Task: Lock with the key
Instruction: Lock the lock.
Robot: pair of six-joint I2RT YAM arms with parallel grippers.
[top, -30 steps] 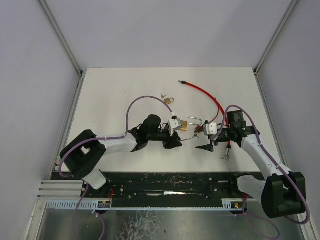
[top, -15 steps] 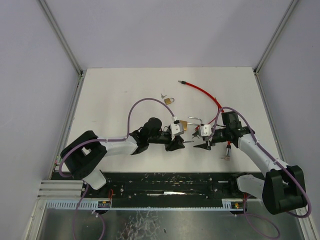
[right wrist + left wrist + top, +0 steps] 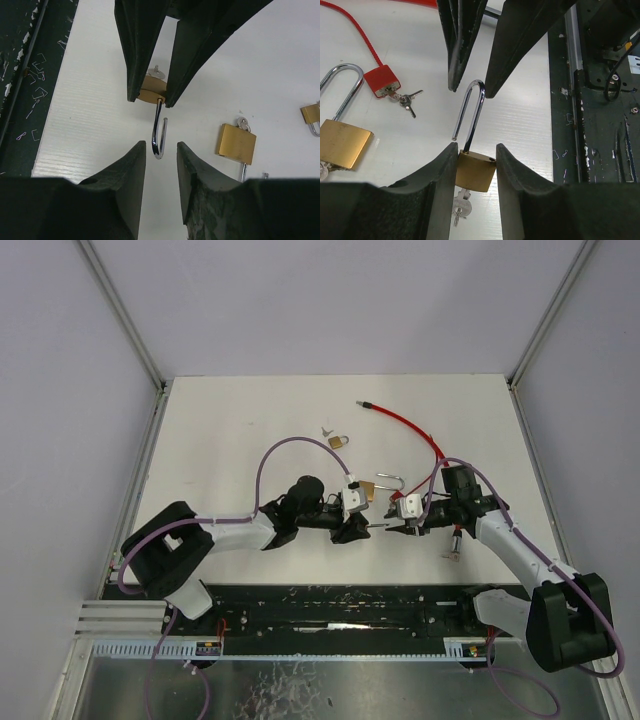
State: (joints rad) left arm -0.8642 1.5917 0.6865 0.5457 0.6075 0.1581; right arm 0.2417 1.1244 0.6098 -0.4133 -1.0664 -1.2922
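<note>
At the near middle of the white, finely ribbed worktop (image 3: 240,420) the two arms meet tip to tip. The left pincer (image 3: 476,148) is clamped on the padlock (image 3: 476,172), whose squarish, matte brass body sits slightly tilted between the two curved black fingers. A silver key (image 3: 460,206) pokes out from under the body. The shackle (image 3: 472,112) is a polished steel U, and it is open. One leg is seated in the brass and the free leg ends clear of the body, just beside it.

The right pincer (image 3: 161,145) is narrow but not clamped, its tapered black fingers straddling the shackle's bend. The right wrist view shows a sliver of gap on either side (in the left wrist view one tip looks to touch the bend).

A second brass padlock (image 3: 236,144) lies flat just beyond, with its own key. A smaller brass one (image 3: 340,442) sits further back. A glossy red cable (image 3: 405,425) curves across the far right. A blocky red padlock on a thin red cord lies near the second padlock, with tiny keys beside it.
</note>
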